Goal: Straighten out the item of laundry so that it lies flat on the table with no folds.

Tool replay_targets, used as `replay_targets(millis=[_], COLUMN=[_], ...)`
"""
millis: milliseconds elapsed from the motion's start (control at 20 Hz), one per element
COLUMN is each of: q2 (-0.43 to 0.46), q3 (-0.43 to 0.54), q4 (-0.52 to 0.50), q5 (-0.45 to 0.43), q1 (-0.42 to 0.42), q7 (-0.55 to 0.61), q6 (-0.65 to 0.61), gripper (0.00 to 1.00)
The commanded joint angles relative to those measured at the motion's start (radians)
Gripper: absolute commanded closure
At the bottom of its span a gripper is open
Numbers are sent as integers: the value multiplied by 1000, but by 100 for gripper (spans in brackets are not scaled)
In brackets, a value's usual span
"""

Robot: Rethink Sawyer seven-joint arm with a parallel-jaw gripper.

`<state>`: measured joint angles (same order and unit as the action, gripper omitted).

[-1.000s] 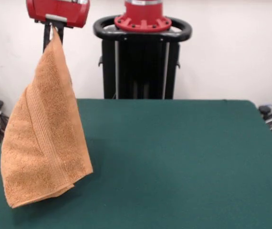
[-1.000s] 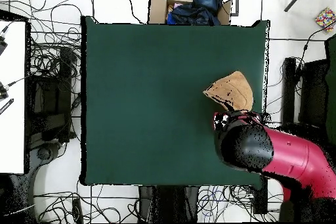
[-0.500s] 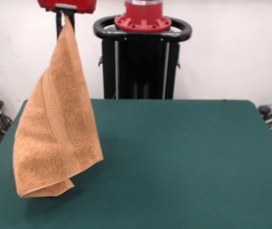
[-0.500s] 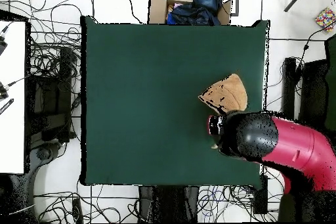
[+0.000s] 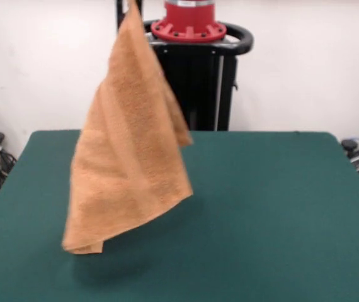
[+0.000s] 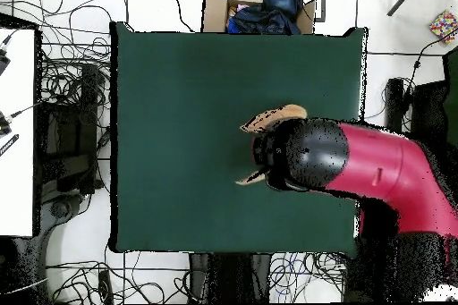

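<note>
The orange-tan towel [image 5: 129, 151] hangs in the air from one corner, folded over on itself, with its lowest corner just above the dark green table [image 5: 280, 220]. My gripper [image 5: 130, 4] shows only its tips at the top edge of the front view and is shut on the towel's top corner. In the overhead view the red and black arm [image 6: 358, 172] covers the gripper. Only slivers of the towel [image 6: 273, 119] stick out from under it, over the right-middle part of the table [image 6: 179, 96].
The black pedestal with a red base [image 5: 189, 63] stands behind the table's far edge. A cardboard box of dark clothes [image 6: 259, 6] sits beyond the table's top edge in the overhead view. Cables [image 6: 72, 96] lie on the floor at the left.
The arm has carried the hanging towel from the table's side edge in over its middle, rightward in the front view. The towel swings and has lifted higher.
</note>
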<state>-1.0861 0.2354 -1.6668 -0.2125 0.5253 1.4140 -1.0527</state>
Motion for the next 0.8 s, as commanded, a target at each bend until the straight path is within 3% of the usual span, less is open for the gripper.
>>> replay_targets(millis=[50,800], q2=[43,159], q3=[-23,-59], q4=[133,288], q5=[62,80], q1=[-96,-228], q7=[370,509], q6=[-142,-140], gripper=[100,100])
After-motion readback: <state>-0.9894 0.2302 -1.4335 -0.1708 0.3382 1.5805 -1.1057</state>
